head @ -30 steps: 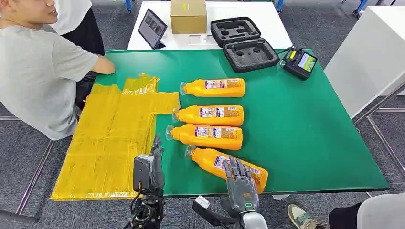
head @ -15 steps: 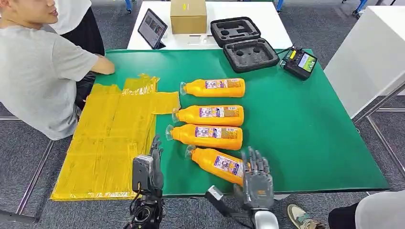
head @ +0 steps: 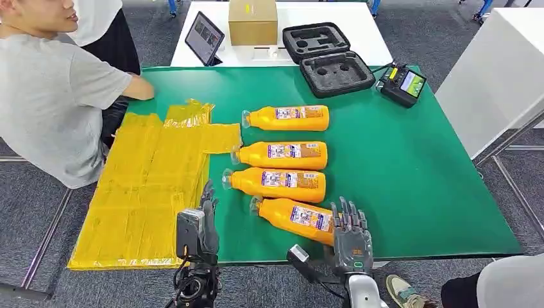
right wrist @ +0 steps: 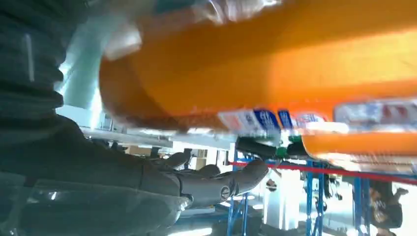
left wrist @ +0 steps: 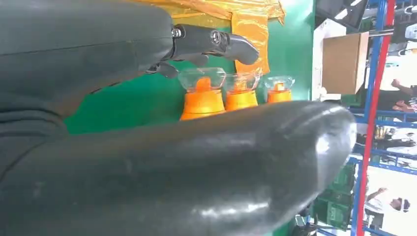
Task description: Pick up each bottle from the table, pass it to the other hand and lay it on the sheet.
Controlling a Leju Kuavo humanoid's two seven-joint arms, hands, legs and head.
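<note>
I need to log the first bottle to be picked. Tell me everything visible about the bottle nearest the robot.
The nearest bottle is orange plastic with a clear cap and a printed label. It lies on its side, slightly slanted, on the green table, cap toward the yellow sheet. The right robot hand covers its base end, fingers spread.

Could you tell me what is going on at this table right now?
The humanoid's right robot hand is at the base end of the nearest orange bottle, fingers spread, not yet gripping it. Its left robot hand waits beside the yellow sheet. All four bottles lie on the green table; a seated person watches.
</note>
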